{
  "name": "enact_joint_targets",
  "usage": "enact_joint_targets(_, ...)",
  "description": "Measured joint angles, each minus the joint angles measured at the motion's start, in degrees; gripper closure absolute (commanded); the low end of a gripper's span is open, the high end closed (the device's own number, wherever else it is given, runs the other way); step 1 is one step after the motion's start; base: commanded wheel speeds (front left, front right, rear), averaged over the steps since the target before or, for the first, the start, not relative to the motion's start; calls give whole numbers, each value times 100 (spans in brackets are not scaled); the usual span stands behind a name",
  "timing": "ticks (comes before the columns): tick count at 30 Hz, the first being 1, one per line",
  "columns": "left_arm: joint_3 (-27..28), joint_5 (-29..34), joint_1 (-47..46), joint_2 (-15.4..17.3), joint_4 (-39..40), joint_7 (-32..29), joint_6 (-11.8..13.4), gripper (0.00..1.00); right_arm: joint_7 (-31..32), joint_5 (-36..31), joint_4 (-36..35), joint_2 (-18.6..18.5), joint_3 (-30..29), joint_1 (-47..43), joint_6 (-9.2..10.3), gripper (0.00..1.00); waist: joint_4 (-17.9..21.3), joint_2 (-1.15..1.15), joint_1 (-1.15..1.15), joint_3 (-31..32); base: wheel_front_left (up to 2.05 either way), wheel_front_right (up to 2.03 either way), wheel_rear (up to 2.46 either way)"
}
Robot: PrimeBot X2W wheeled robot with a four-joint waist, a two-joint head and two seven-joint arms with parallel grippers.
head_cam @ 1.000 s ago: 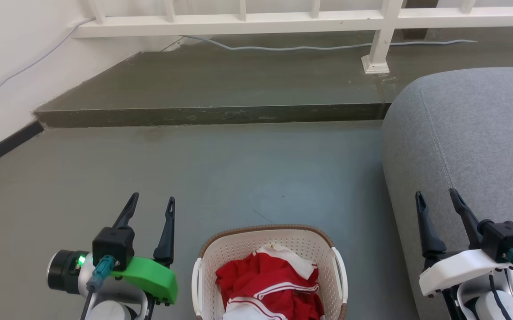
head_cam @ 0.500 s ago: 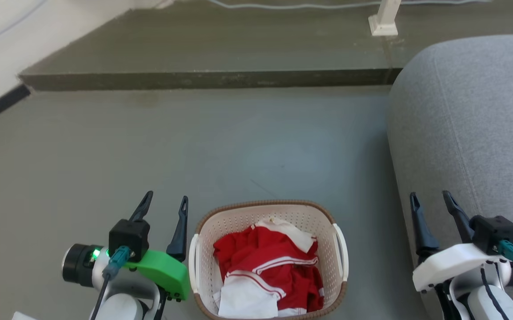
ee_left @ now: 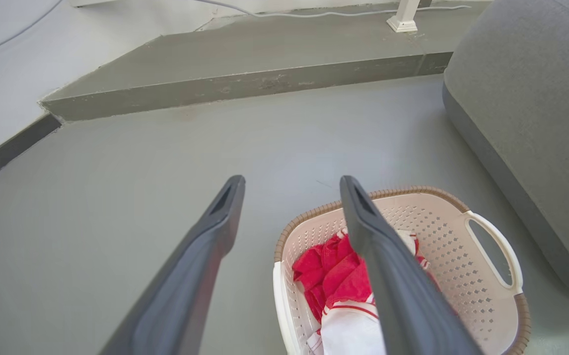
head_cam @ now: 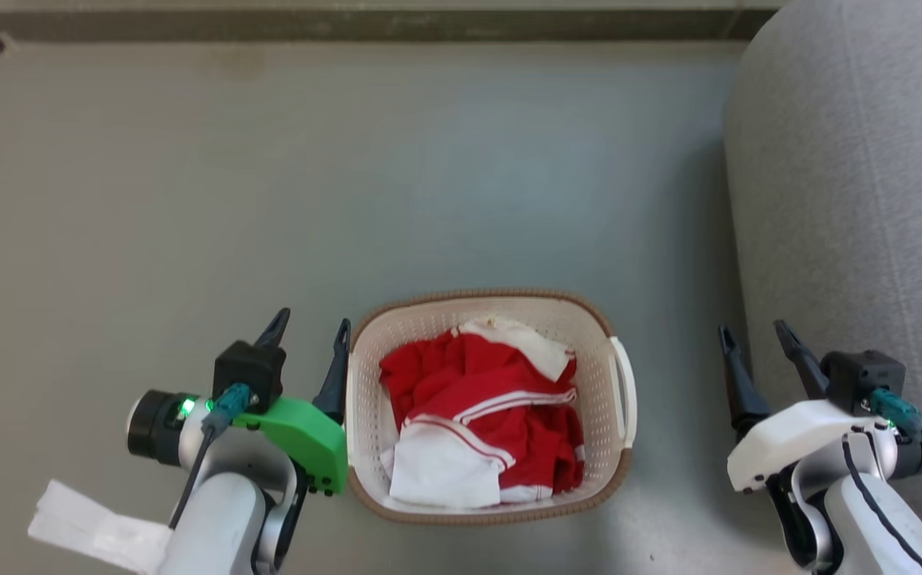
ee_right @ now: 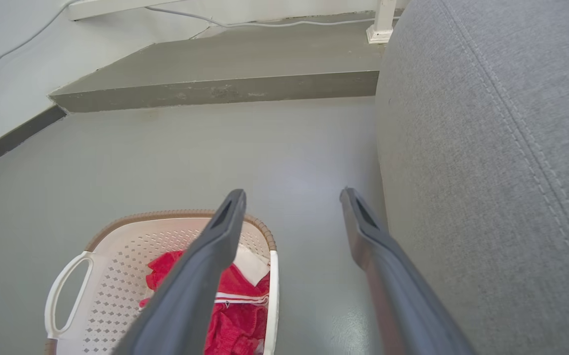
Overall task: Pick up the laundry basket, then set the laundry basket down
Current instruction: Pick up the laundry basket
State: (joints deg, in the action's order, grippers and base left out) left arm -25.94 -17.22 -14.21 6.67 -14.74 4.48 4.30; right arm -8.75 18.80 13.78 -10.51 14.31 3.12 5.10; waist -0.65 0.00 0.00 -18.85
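The laundry basket (head_cam: 363, 375) stands on the grey floor between my arms, cream-white and perforated, with a brown rim, white side handles and red-and-white clothes inside. In the left wrist view the laundry basket (ee_left: 457, 256) lies low right; in the right wrist view the laundry basket (ee_right: 117, 251) lies low left. My left gripper (head_cam: 311, 333) is open just beside the basket's left wall, holding nothing. My right gripper (head_cam: 753, 335) is open, well to the right of the basket's right handle (head_cam: 626, 382) and next to the sofa. Both also show in their wrist views: left gripper (ee_left: 292, 185), right gripper (ee_right: 292, 196).
A grey sofa (head_cam: 852, 160) fills the right side, close to my right arm. A raised concrete step (head_cam: 365, 22) runs along the far edge, with a white railing post (ee_left: 403, 19) and a cable on it. White paper (head_cam: 89, 523) lies by my left arm.
The head camera has tilted down, so the basket now shows whole and higher in view. My left gripper stands closer to the basket's left wall. Both grippers stay open.
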Motion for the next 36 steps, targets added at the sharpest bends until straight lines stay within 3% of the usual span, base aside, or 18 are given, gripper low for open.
enact_joint_targets(14, 21, -174, -828, -98, -900, -90, -287, 0, 47, 0, 567, 171, 124, 784, -130, 0, -106, 0, 0, -1213, 0, 0, 0)
enact_joint_targets(28, -86, -303, -1541, -190, -1852, -245, -824, 0, -99, 4, 1162, 333, 160, 1185, -225, 0, -56, 0, 0, -2277, 0, 0, 0)
enact_joint_targets(36, -13, -393, -1764, -221, -2338, -242, -889, 0, -233, 42, 1443, 368, 277, 1366, -353, 0, -18, 0, 0, -2679, 0, 0, 0)
